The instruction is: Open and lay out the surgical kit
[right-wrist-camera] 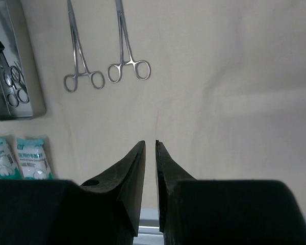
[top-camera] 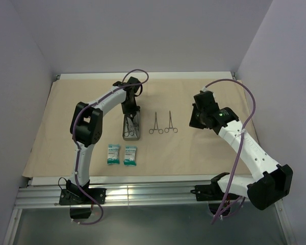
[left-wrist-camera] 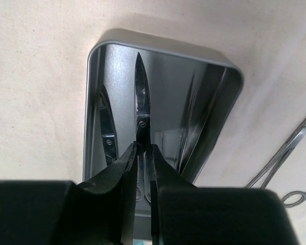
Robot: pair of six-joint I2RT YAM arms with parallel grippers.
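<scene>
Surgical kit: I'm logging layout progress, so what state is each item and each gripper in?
Drape: spread flat.
Tray: open-topped, ring-handled instruments inside.
Scissors: blades closed, gripped over the tray.
Forceps: two, closed, laid side by side on the drape.
Packets: two, lying side by side on the drape.
Left gripper: shut on the scissors.
Right gripper: slightly open, empty.

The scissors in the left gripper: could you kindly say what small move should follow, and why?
Probably lift straight up: the left gripper pinches the scissors near their pivot, blades inside the tray, so they should clear its walls before moving sideways.
</scene>
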